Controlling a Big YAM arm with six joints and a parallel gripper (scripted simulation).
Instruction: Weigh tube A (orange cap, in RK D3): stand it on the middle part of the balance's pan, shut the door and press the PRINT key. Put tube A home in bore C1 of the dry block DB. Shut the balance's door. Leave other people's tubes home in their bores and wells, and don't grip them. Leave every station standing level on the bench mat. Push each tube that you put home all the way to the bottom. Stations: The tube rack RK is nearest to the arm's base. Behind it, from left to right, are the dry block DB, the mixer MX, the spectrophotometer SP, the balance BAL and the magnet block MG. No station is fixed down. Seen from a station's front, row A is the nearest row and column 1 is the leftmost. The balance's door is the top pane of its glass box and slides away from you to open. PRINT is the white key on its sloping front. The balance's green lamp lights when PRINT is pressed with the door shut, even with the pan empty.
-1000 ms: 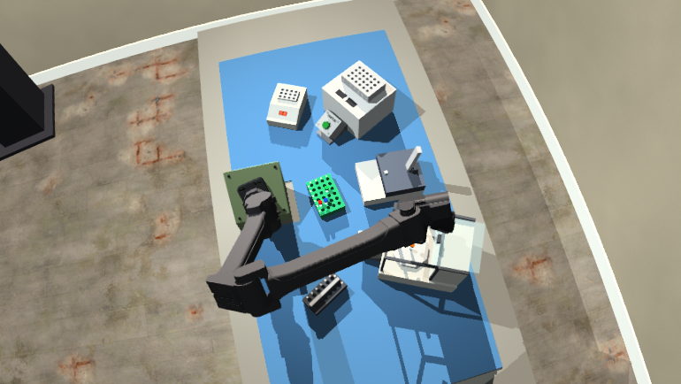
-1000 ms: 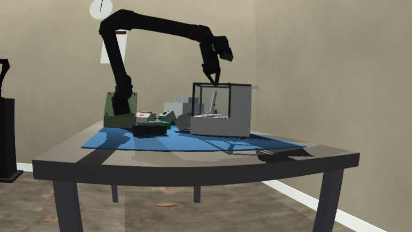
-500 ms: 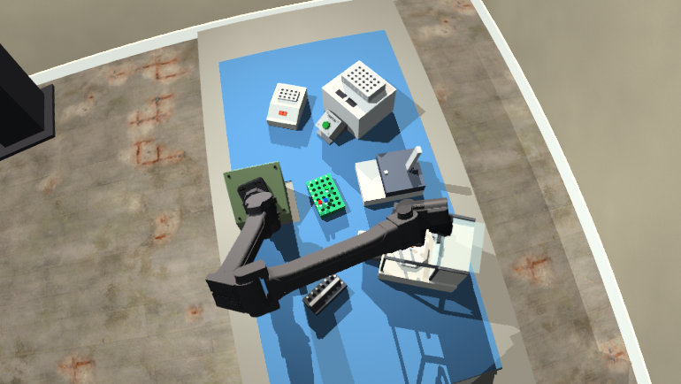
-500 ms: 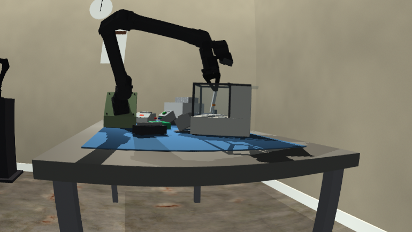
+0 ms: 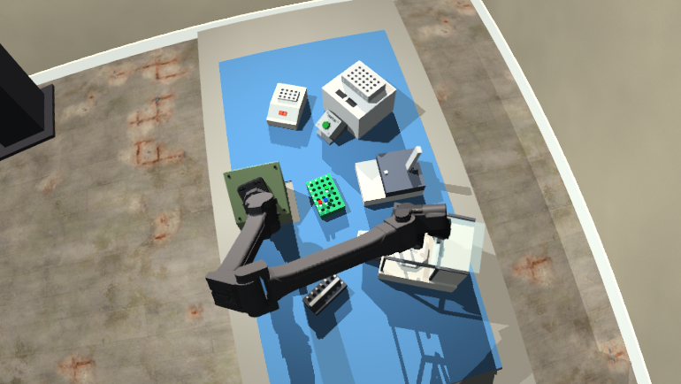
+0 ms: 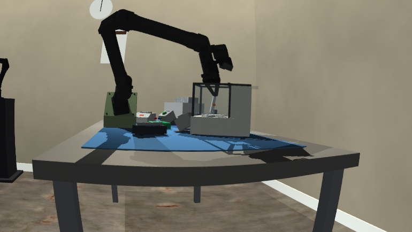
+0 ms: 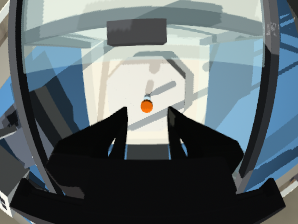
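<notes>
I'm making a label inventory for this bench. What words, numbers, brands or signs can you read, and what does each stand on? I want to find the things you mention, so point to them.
No text reads clearly.
White sloped box with the round green knob point(image 5: 331, 125): small dark lettering above the knob, too blurred to read.
White block heater-like unit with the orange-red display point(image 5: 286, 105): marks in the display, too small to read.

The fingers point(image 6: 211, 90) have been lowered from above the balance's glass box point(image 5: 460, 242) point(image 6: 229, 100) point(image 7: 272, 75) through its open top, and their tips are now brought inside, below the upper rim.
</notes>
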